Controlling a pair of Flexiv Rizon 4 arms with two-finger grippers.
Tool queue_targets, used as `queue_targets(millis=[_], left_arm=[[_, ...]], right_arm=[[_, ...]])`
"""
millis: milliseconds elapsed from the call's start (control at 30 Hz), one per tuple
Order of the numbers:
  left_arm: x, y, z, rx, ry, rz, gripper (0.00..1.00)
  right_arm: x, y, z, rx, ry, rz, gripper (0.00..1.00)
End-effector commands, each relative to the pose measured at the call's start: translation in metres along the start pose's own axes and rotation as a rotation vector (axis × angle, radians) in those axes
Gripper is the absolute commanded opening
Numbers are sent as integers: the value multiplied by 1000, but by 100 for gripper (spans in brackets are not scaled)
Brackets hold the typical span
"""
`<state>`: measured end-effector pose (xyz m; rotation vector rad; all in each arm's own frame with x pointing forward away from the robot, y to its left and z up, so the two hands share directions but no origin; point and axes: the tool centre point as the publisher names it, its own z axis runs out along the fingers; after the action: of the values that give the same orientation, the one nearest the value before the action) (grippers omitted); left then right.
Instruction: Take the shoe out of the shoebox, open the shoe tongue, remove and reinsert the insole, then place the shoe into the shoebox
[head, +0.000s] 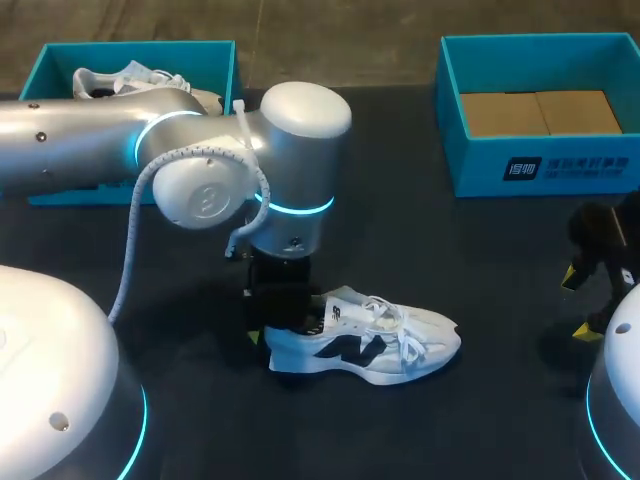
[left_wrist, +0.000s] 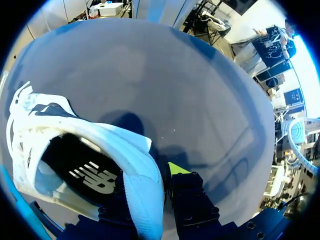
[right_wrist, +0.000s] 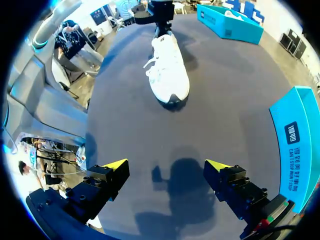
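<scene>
Dark table (head: 480, 290) bears white shoe (head: 380, 345); left pincer (left_wrist: 150, 175) grips its heel, right pincer (right_wrist: 166, 165) gapes.

We see the dark table (head: 480, 300) lit softly from overhead in the head view, fairly dim, with a faint shadow under the white shoe (head: 400, 345). Cyan rings glow on our left arm (head: 300, 130), and its silver shell carries pale highlights. In the right wrist view our right gripper (right_wrist: 166, 164) casts a soft-edged shadow just ahead. In the left wrist view the tabletop shows a broad sheen.
</scene>
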<state>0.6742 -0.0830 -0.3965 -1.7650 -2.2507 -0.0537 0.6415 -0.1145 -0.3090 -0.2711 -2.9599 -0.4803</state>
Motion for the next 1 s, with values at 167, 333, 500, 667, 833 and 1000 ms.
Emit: queue_targets(millis=[167, 333, 500, 667, 833, 1000], left_arm=[[-6, 1, 7, 12, 1, -20, 0], [-1, -5, 10, 23, 0, -19, 29], [5, -10, 10, 16, -13, 27, 100], [12, -21, -2, -20, -60, 50, 100], [22, -30, -23, 1, -123, 63, 100], [40, -40, -51, 11, -206, 54, 100]], right_arm=[[1, 0, 0, 2, -2, 1, 100], [1, 0, 0, 2, -2, 1, 100], [1, 0, 0, 2, -2, 1, 100], [1, 0, 0, 2, -2, 1, 100], [1, 0, 0, 2, -2, 1, 100], [1, 0, 0, 2, -2, 1, 100]])
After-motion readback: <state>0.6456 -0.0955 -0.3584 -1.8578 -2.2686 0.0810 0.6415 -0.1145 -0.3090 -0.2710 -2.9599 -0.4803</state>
